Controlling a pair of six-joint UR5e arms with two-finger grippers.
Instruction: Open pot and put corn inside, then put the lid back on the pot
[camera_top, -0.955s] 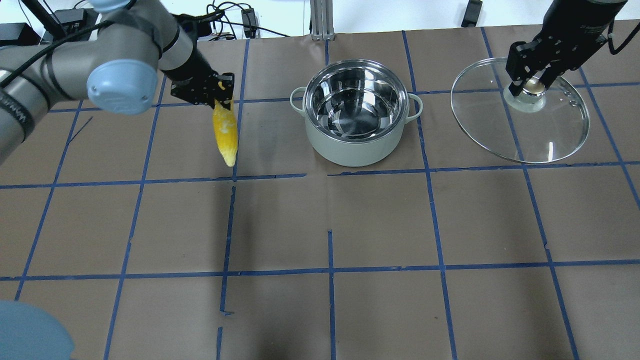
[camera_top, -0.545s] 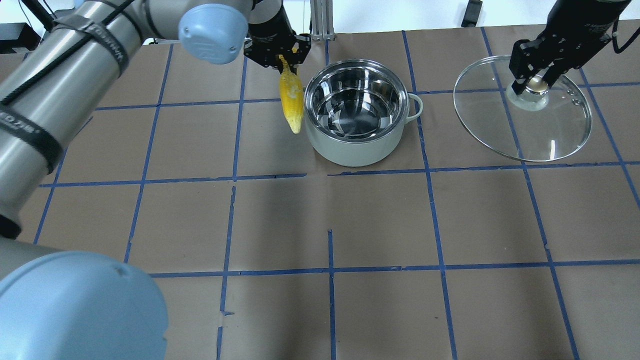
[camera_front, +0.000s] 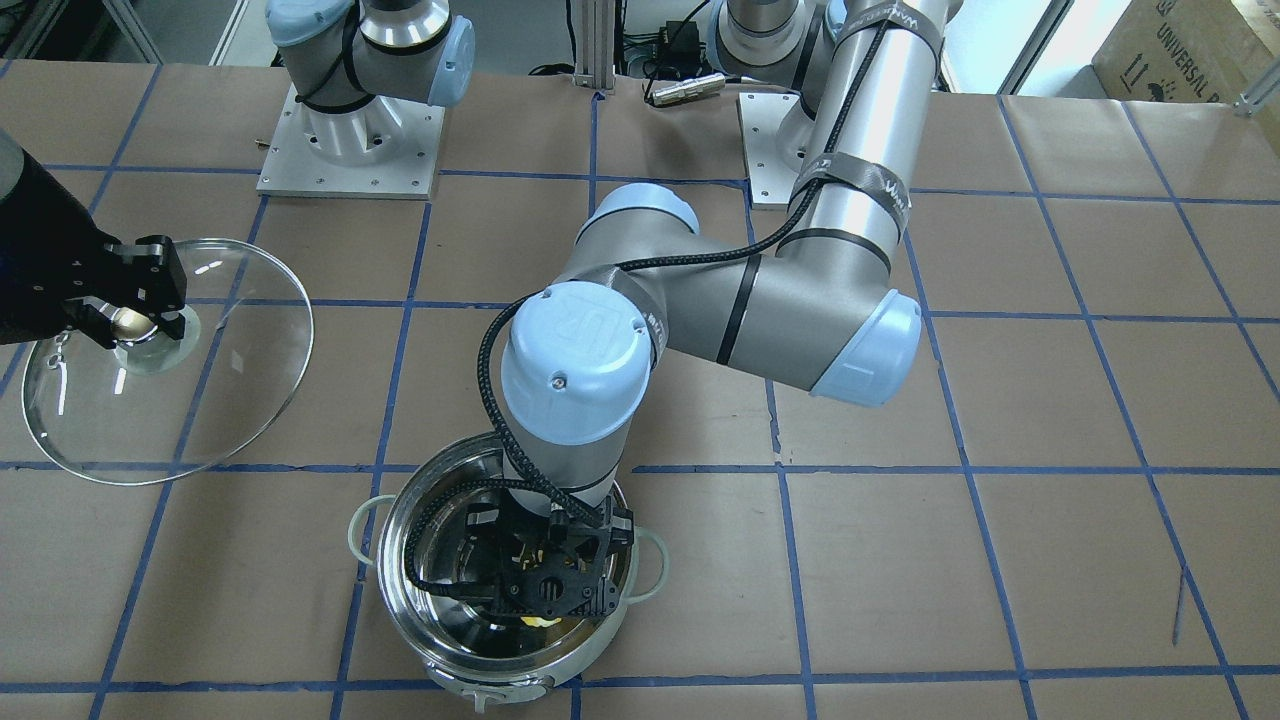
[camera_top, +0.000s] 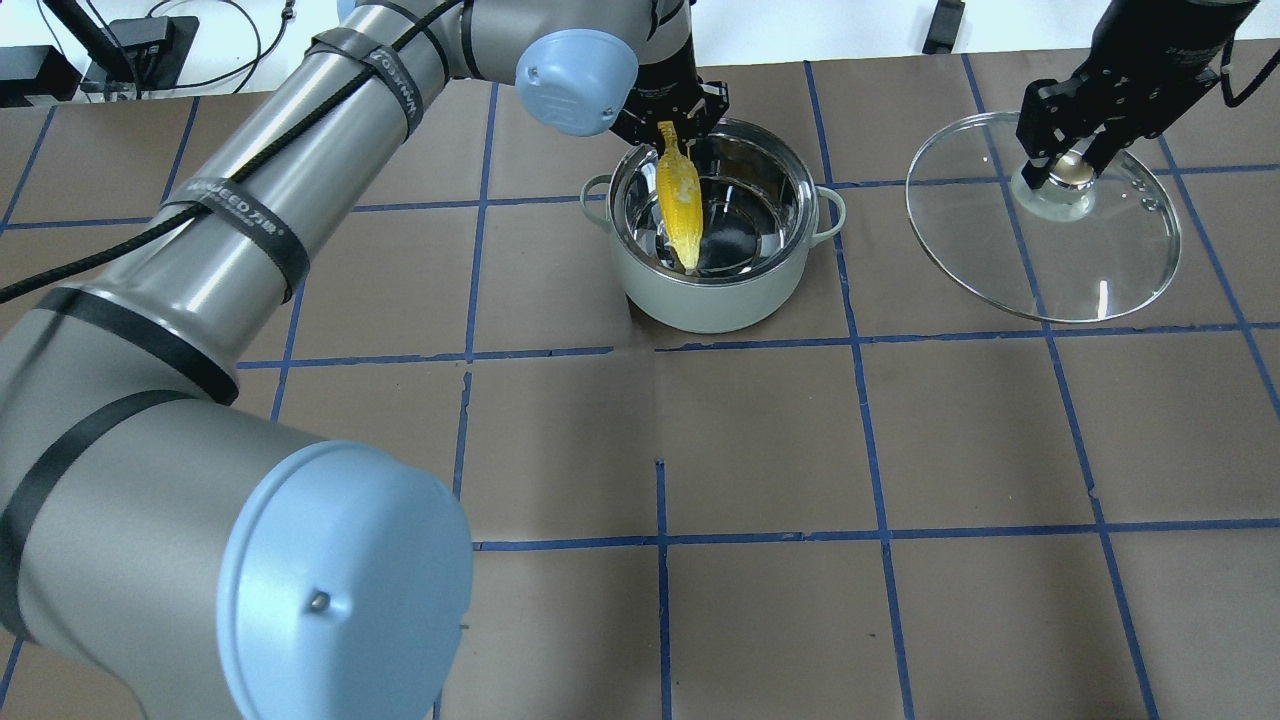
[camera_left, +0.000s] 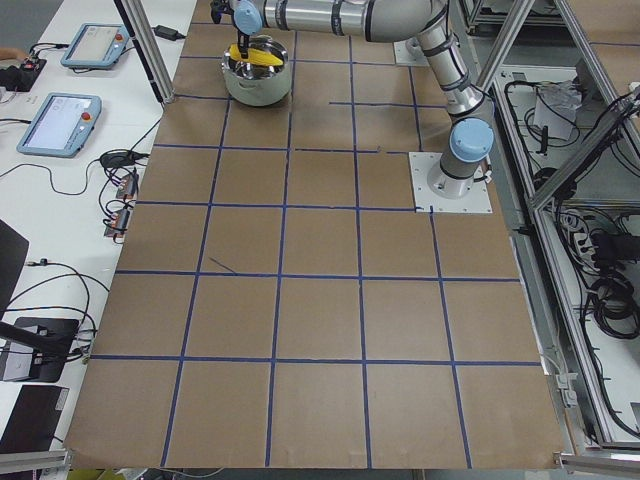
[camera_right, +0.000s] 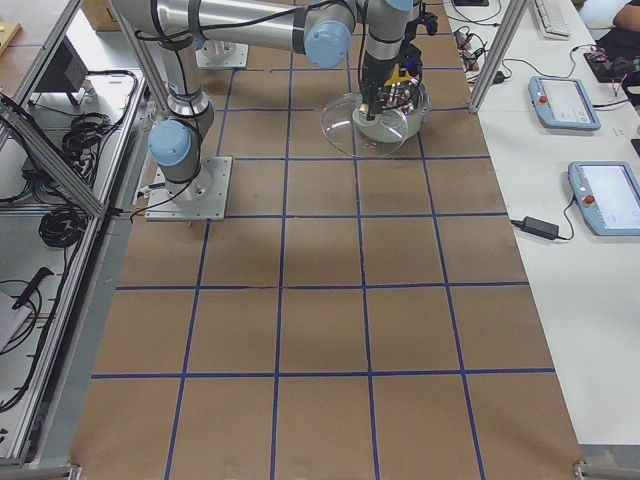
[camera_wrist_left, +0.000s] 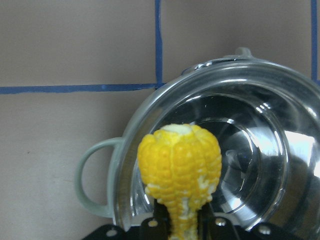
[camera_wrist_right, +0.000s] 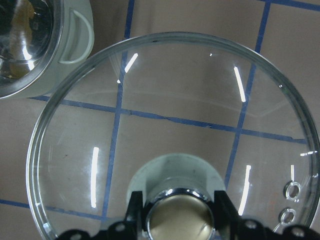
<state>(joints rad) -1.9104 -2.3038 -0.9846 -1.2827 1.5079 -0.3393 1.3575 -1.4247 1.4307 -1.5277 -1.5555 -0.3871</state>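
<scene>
The open steel pot (camera_top: 700, 300) stands at the table's far middle. My left gripper (camera_top: 668, 125) is shut on the thin end of the yellow corn (camera_top: 678, 205), which hangs thick end down over the pot's left half, with that end below the rim. The left wrist view shows the corn (camera_wrist_left: 180, 160) end-on above the pot (camera_wrist_left: 125, 165). My right gripper (camera_top: 1065, 165) is shut on the knob of the glass lid (camera_top: 1090, 260), which it holds tilted to the right of the pot. The right wrist view shows the lid (camera_wrist_right: 175, 100) and the front view the lid (camera_front: 200, 400) and the pot (camera_front: 395, 575).
Brown paper with a blue tape grid (camera_top: 660, 540) covers the table. My left arm (camera_top: 300, 200) stretches across the left half towards the pot. The arm bases (camera_front: 350, 150) stand at the robot's side. Tablets (camera_right: 565, 100) lie on a side bench.
My left gripper has carried the corn rightward from beside the pot's left rim to over the pot, and the thick end now hangs inside. The right gripper and lid have barely moved.
</scene>
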